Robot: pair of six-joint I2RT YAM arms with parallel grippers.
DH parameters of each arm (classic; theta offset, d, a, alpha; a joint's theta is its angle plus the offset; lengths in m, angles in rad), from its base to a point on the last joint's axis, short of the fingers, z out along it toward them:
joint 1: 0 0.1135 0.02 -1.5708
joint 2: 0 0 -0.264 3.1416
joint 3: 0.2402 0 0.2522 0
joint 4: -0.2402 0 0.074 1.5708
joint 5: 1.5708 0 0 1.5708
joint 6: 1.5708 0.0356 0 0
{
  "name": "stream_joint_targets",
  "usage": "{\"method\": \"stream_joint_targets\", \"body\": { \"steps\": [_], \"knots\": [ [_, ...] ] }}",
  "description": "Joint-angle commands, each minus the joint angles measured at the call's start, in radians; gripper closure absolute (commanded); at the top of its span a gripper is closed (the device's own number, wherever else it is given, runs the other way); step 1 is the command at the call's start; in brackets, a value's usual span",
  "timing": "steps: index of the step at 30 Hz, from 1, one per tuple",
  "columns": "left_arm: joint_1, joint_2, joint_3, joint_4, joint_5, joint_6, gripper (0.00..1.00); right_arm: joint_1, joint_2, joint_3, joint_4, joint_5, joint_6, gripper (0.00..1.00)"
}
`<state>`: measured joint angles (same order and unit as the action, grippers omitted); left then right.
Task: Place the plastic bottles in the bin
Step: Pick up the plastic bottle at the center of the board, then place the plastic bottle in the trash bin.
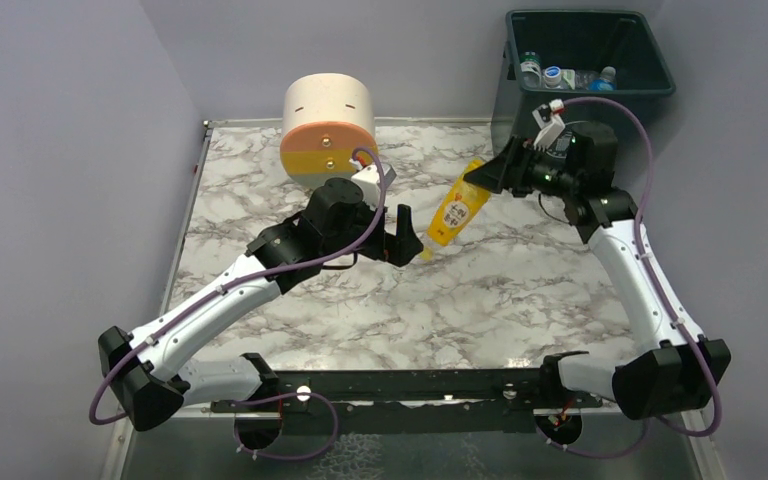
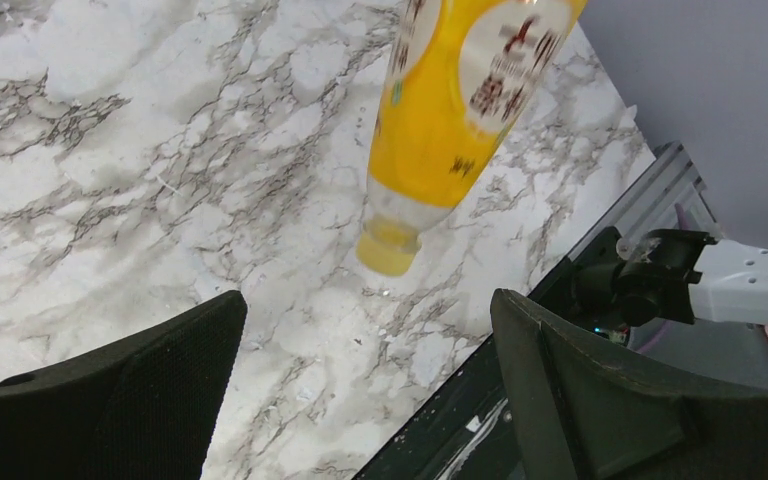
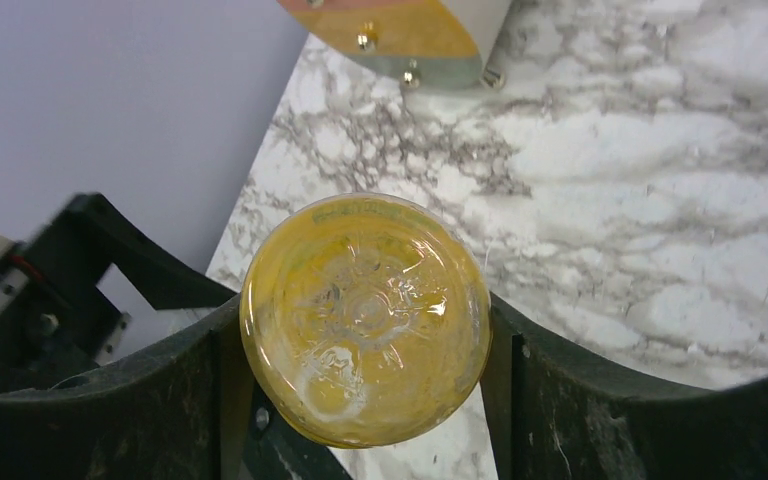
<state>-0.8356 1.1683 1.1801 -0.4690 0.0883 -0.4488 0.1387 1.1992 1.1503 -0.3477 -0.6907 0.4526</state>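
Observation:
A yellow plastic bottle (image 1: 457,211) hangs tilted over the table, cap end down near the marble. My right gripper (image 1: 485,178) is shut on its base end; the right wrist view shows the round yellow bottom (image 3: 365,318) squeezed between both fingers. My left gripper (image 1: 402,236) stands open just left of the cap, holding nothing. In the left wrist view the bottle (image 2: 450,120) hangs above and beyond the wide-apart fingers (image 2: 170,385). The dark teal bin (image 1: 588,60) stands at the back right, off the table corner, with several bottles (image 1: 530,68) inside.
A cream cylindrical drawer unit (image 1: 328,128) with orange and yellow fronts stands at the back of the marble table (image 1: 460,300). The black rail (image 1: 410,385) carrying both arm bases runs along the near edge. Grey walls close in left and right.

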Motion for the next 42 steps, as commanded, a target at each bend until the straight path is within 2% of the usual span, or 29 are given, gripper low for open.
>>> {"method": "stream_joint_targets", "body": {
  "steps": [1,10,19,25,31,35,42],
  "knots": [
    [0.016,-0.014,-0.028,-0.01,-0.016,0.012,0.01,0.007,0.077,0.165,-0.004,0.04,0.015,0.37],
    [0.031,-0.021,-0.06,0.02,0.0,0.01,0.01,-0.022,0.239,0.506,-0.047,0.104,0.002,0.37],
    [0.055,-0.038,-0.079,0.022,0.013,0.021,0.01,-0.179,0.354,0.8,-0.065,0.118,0.028,0.36],
    [0.078,-0.041,-0.095,0.029,0.032,0.029,0.01,-0.355,0.367,0.819,0.022,0.083,0.126,0.36],
    [0.109,-0.038,-0.108,0.036,0.056,0.041,0.01,-0.463,0.382,0.817,0.074,0.096,0.173,0.36],
    [0.128,-0.039,-0.109,0.034,0.076,0.053,0.01,-0.511,0.392,0.796,0.147,0.109,0.238,0.36],
    [0.158,-0.048,-0.119,0.034,0.108,0.062,0.01,-0.533,0.416,0.802,0.191,0.192,0.247,0.36]
  ]
}}
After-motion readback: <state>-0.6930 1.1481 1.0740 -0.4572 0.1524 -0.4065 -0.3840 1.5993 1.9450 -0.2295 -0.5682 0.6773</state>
